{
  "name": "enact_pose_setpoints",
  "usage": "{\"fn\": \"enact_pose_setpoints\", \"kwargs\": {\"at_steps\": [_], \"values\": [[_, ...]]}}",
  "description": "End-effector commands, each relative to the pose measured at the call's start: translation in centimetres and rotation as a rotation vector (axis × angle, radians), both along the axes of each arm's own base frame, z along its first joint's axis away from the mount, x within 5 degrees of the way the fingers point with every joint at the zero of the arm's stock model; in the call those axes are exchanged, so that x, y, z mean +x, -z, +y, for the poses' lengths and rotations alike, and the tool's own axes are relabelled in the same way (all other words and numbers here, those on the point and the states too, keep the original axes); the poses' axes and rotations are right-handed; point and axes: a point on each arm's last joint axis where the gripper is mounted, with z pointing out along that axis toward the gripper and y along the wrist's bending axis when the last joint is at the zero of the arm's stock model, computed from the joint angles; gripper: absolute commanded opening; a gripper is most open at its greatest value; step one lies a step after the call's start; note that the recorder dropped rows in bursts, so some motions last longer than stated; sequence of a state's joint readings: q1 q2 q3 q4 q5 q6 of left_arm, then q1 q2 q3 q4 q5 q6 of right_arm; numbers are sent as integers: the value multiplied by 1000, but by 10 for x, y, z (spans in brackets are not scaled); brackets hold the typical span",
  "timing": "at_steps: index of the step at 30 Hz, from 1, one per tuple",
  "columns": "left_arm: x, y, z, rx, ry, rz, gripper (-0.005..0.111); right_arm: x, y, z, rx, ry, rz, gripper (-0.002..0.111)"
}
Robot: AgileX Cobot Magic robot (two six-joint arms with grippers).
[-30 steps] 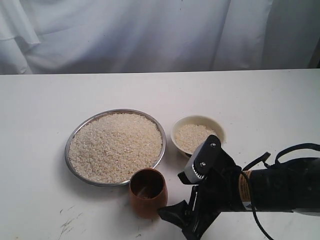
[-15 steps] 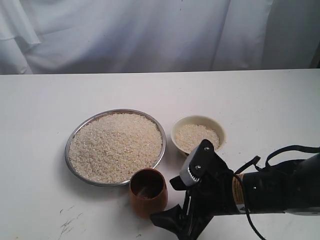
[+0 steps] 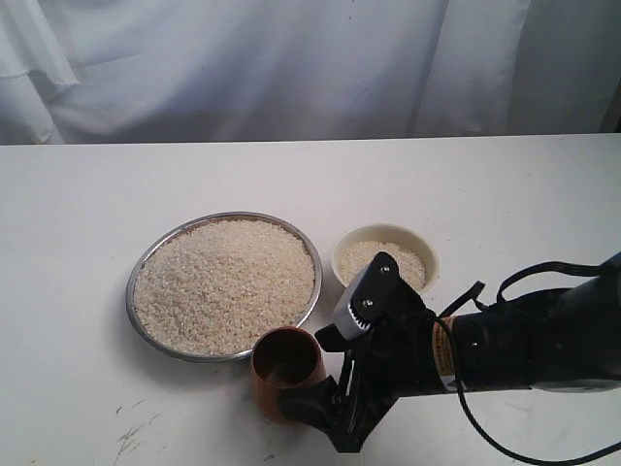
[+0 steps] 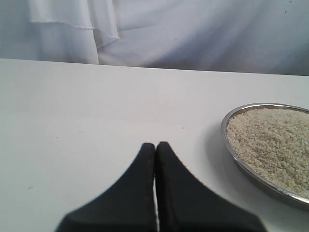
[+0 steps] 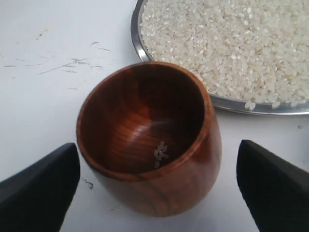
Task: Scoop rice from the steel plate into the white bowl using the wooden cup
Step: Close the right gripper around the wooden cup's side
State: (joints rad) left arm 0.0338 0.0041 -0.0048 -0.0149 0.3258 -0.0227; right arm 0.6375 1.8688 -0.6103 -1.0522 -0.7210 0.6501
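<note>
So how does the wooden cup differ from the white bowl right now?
The wooden cup is reddish-brown with rounded sides; the white bowl is cream with a flared rim. The cup is narrower than the bowl. The cup holds only a few grains of rice at its bottom, while the bowl holds a full layer. Both stand upright on the table next to the steel plate.
</note>
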Motion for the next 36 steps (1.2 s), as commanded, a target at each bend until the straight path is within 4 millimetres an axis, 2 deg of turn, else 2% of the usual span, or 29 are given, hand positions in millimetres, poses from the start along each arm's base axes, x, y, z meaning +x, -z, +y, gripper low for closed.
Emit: {"fn": "enact_pose_setpoints", "kwargs": {"at_steps": [1,11,26,36], "values": [[0,1,0,-6,-2,-6,0,2,6,3,-20,-19,14,81],[0,1,0,-6,-2,-6,0,-1,13,8,-31,-39,41,81],[0,1,0,-6,-2,-6,0,10,7,15,-40,-34,25,81],[0,1,0,-6,-2,-6,0,10,12,15,-46,-26,44,81]]}}
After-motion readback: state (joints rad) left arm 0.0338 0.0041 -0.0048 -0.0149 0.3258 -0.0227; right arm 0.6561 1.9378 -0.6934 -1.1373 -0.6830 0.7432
